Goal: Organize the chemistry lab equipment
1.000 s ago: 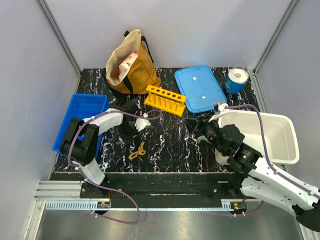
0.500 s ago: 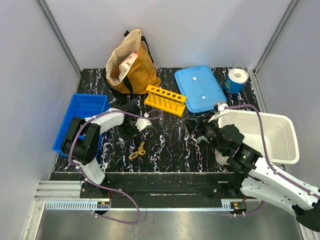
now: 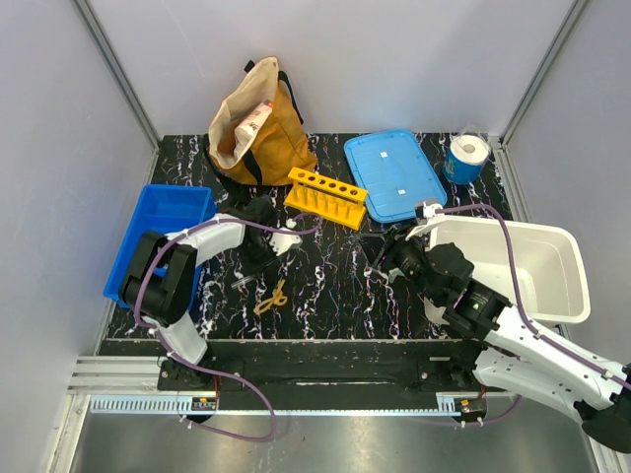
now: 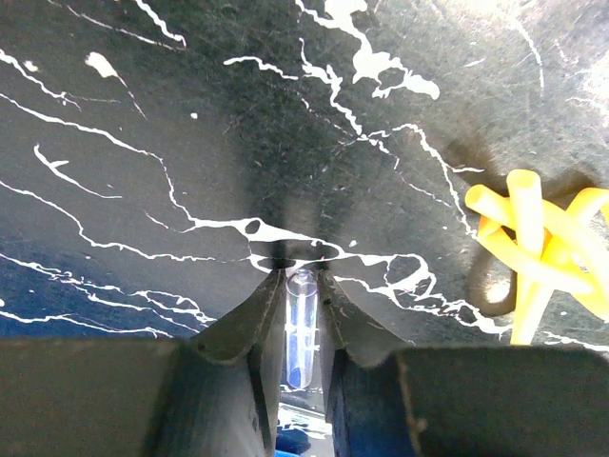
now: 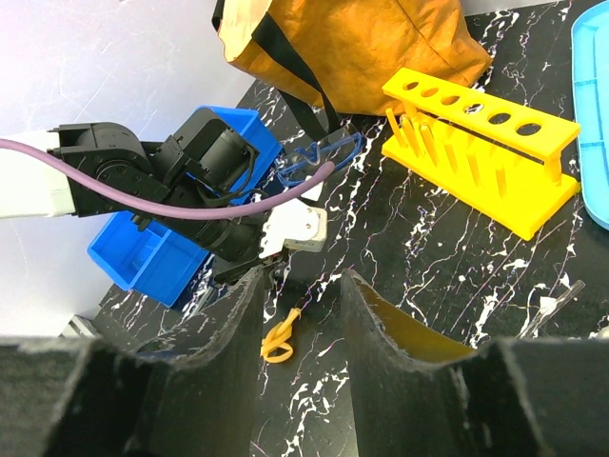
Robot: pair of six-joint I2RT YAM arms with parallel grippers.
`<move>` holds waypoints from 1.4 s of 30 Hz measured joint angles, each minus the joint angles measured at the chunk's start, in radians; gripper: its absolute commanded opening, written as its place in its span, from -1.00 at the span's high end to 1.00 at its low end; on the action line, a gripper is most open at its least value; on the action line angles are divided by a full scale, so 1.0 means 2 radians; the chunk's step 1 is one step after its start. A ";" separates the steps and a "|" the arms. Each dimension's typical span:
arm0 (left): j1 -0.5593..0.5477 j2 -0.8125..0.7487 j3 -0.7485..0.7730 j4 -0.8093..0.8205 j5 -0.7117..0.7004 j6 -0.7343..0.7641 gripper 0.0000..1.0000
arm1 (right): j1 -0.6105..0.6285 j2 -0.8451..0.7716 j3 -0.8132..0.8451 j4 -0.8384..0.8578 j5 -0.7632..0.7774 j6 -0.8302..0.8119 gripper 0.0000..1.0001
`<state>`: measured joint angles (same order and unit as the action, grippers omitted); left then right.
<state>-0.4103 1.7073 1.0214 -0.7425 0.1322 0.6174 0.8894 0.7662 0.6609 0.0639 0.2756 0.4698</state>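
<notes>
The left fingers (image 4: 271, 297) were set close on either side of a tube (image 4: 301, 328), and contact on both sides was judged to be made. The tube lay flat on the desk (image 4: 190, 143), lengthwise in the narrow gap, with its rounded end toward the tips.

The tube was judged to be light, stiff, thin-walled and slick. Whether it was glass or plastic could not be told, so it was best treated as brittle. A hold across the barrel near mid-length, with modest pressure, was thought safest, since a round body is easily squeezed out sideways or rolled away.

A yellow loop (image 4: 533, 248) lay near on the desk, apart from the fingers, and was judged soft and pliant.

The desk was black, marbled and glossy. A hard, smooth surface of that kind was expected to give little friction under a tube.

Beyond the left arm a yellow rack (image 3: 327, 197) stood with its holes upward. Goggles (image 5: 328, 154) lay beside the rack, in front of a tan bag (image 3: 258, 123). A blue bin (image 3: 163, 236) sat at the left edge, a blue lid (image 3: 394, 172) lay further back, and a white tub (image 3: 552, 256) sat at the right.

The right fingers (image 5: 249, 295) were held part open above the desk beside the tub, with nothing between them.
</notes>
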 measured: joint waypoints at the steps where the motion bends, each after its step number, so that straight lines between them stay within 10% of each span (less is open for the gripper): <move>1: 0.000 -0.001 0.000 0.001 0.001 0.000 0.58 | 0.000 0.000 0.000 0.000 0.000 0.001 0.13; 15: -0.002 -0.011 -0.005 0.013 0.014 -0.008 0.70 | 0.000 -0.005 -0.006 0.000 0.000 0.004 0.05; 24: 0.012 -0.110 -0.006 0.049 0.057 -0.026 0.70 | 0.000 0.007 -0.007 -0.001 -0.002 0.012 -0.98; 42: 0.022 -0.210 -0.058 0.393 0.136 -0.186 0.71 | 0.000 0.010 -0.007 -0.006 0.001 0.013 -0.99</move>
<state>-0.3664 1.2865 0.9062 0.0437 0.4049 0.2451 0.8894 0.7868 0.6460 0.0525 0.2768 0.4957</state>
